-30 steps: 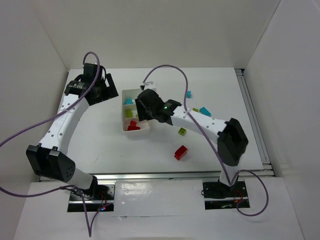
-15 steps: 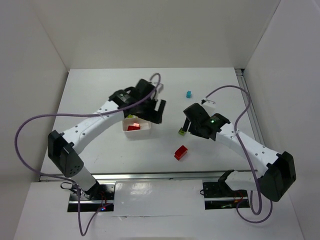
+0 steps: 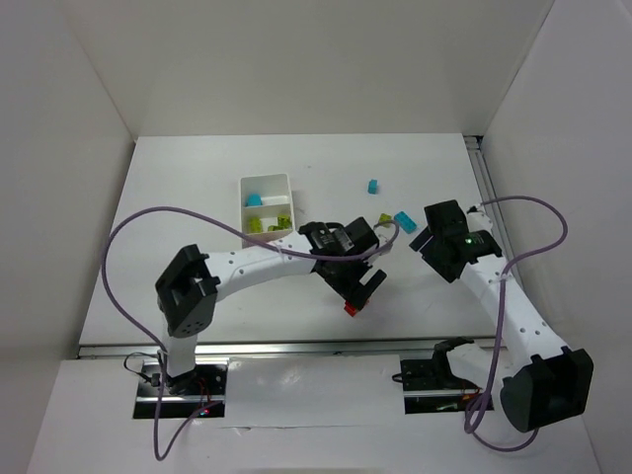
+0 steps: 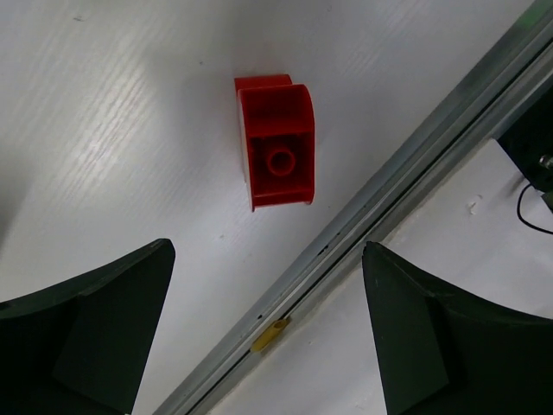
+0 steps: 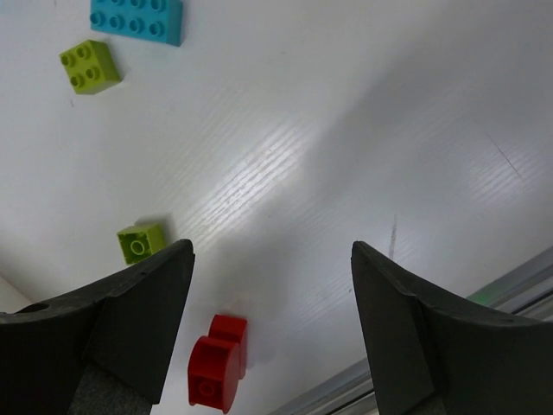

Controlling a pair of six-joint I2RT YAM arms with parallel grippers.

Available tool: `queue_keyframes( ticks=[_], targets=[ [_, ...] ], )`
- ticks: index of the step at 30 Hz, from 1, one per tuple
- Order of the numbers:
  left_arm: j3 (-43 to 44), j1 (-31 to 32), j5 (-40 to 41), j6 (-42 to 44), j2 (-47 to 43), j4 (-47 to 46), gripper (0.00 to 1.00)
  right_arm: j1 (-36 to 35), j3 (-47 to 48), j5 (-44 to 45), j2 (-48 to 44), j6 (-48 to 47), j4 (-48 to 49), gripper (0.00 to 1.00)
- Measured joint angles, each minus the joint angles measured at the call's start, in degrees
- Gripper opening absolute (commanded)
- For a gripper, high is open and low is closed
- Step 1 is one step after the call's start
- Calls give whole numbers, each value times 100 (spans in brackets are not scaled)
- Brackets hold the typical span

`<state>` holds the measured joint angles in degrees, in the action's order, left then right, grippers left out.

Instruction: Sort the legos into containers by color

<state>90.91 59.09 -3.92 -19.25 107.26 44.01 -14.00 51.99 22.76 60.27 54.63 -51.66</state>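
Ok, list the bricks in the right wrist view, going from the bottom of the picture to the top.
red brick → small green brick → four-stud green brick → blue brick

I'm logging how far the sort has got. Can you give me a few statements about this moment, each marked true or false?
1. The left gripper is open and holds nothing. True.
2. The red brick lies in the tray. False: it lies on the table, near the metal rail.
3. The right gripper grips a cyan brick. False: it is open and empty; the flat cyan brick lies on the table.
4. A small cyan brick and yellow-green bricks lie in separate compartments of the tray. True.
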Motion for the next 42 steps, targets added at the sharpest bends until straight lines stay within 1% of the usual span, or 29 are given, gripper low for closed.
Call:
queue_keyframes(
  ticks=[3, 6, 9, 10, 13, 14, 17, 18, 20, 21, 22, 24, 25, 27, 29, 32, 33, 35, 37, 42],
  targets=[
    [72, 85, 28, -17, 378, -162, 100, 186, -109, -190, -7, -116, 7, 81],
    [105, 131, 111, -37, 723, -275, 97, 315, -144, -323, -11, -229, 17, 81],
    [109, 133, 188, -59, 935, -350, 91, 409, -144, -402, -13, -334, 24, 81],
    [109, 133, 216, -61, 962, -365, 86, 433, -144, -417, -13, -352, 24, 81],
    [116, 138, 302, -79, 977, -448, 77, 490, -144, -452, -28, -400, 24, 81],
    [122, 140, 328, -68, 977, -476, 69, 501, -144, -466, -42, -420, 28, 81],
    [125, 149, 411, -87, 977, -535, 56, 505, -146, -509, -68, -466, 52, 81],
    [125, 149, 433, -87, 977, -540, 47, 505, -157, -529, -70, -479, 76, 81],
    [125, 149, 514, -79, 964, -553, 38, 505, -177, -573, -70, -494, 116, 81],
    [125, 149, 542, -68, 949, -551, 32, 505, -181, -592, -70, -514, 122, 81],
    [122, 146, 564, -63, 929, -549, 21, 505, -184, -625, -68, -531, 140, 81],
    [122, 94, 577, -44, 850, -509, 9, 505, -188, -743, -61, -621, 227, 81],
    [120, 59, 546, -59, 785, -470, 0, 505, -192, -846, -42, -693, 310, 81],
    [85, -107, 435, -55, 555, -411, 0, 505, -197, -1078, 26, -872, 492, 81],
    [63, -435, 275, -50, 208, -308, 0, 505, -216, -1401, 96, -1069, 732, 81],
    [59, -1220, -199, -31, -448, -293, 0, 505, -260, -2048, 151, -1373, 1213, 81],
    [61, -1480, -354, -26, -662, -297, 0, 505, -262, -2275, 173, -1475, 1386, 83],
    [63, -2015, -791, 2, -1019, -299, 0, 505, -262, -2741, 195, -1696, 1735, 84],
    [85, -2387, -1222, 57, -1228, -299, 0, 503, -262, -3248, 199, -1899, 2103, 85],
    [-4, -2889, -2616, 160, -1303, -562, 0, 326, -157, -4590, 299, -2369, 2988, 88]
  ],
)
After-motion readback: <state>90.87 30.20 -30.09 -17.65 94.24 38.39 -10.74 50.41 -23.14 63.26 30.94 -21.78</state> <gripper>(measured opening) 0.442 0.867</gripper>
